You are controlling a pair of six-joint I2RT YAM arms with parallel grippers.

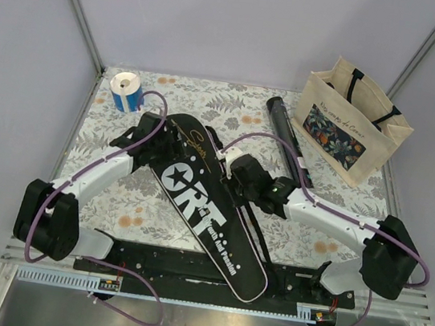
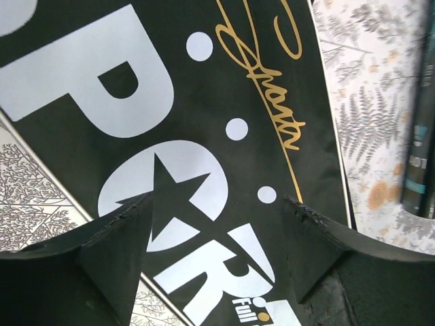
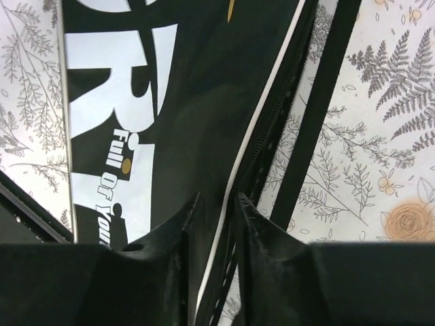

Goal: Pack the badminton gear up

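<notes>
Case (image 1: 211,211) on desk (image 1: 128,191), tube (image 1: 286,136) beside it. Left hand (image 2: 217,204) above case, spread apart; right hand (image 3: 217,198) narrowly parted astride its zip edge (image 3: 262,156), grip unclear. Likely step: zipping shut; next needs a sure hold there.

Bright even light, sharp pics

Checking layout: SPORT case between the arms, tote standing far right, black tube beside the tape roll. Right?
No: the black tube lies by the tote, far from the tape roll at far left, per the top external view. The rest holds.
</notes>
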